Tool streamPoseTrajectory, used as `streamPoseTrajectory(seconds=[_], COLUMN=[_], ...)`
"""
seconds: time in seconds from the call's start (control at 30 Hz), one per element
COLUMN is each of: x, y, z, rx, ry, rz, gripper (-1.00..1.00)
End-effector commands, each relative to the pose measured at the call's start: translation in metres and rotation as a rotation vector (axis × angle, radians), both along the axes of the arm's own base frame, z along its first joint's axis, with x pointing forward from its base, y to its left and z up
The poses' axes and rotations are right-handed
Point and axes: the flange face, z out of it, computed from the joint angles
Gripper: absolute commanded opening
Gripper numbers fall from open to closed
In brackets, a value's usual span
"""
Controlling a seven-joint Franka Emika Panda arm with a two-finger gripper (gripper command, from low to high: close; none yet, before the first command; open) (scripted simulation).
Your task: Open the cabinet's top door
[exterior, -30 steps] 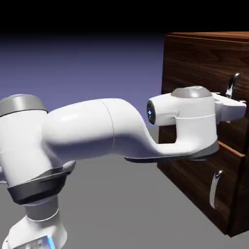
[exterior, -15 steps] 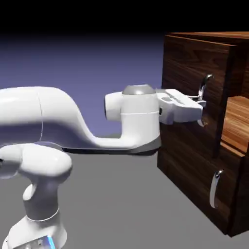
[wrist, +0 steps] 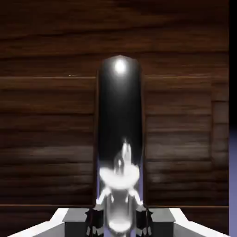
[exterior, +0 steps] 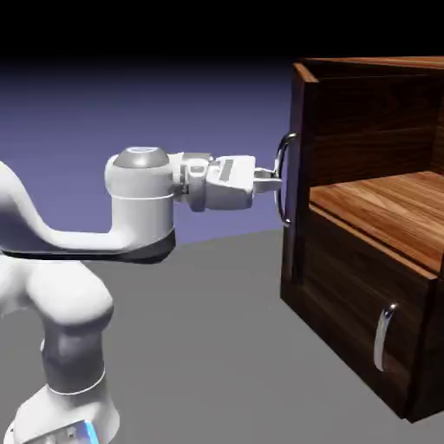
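The dark walnut cabinet [exterior: 364,286] fills the exterior view's right side. Its top door [exterior: 297,113] stands swung wide and shows edge-on, with the wooden shelf [exterior: 390,204] inside exposed. My gripper [exterior: 272,182] is shut on the top door's curved silver handle [exterior: 284,178], reaching in level from the left. In the hand view that handle [wrist: 119,129] rises as a broad shiny bar against the door's wood [wrist: 46,115]. Both grey fingertips [wrist: 92,221] press against its middle, so my gripper [wrist: 119,223] grips it there.
Below the shelf the lower panel [exterior: 347,303] is closed, with its shorter silver handle [exterior: 384,336] facing out. My white arm [exterior: 139,204] stretches across from the lower left over the grey table [exterior: 208,347].
My hand has pulled back to the left with the handle in its grip. The top door has swung from barely open to wide open, uncovering the shelf inside.
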Motion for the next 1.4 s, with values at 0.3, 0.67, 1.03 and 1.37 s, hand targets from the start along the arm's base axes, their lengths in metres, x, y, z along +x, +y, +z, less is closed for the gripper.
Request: streamPoseTrajectory(seconds=[0.3, 0.67, 1.03, 1.37], x=[-0.042, -0.075, -0.106, -0.118], y=[0.055, 0.117, 0.207, 0.313], z=[0.000, 0.000, 0.000, 0.000], rx=[0.000, 0.000, 0.000, 0.001], ry=[0.000, 0.000, 0.000, 0.000], rz=[-0.147, -0.295, -0.494, -0.718], gripper=[-1.00, -1.00, -1.00, -1.00])
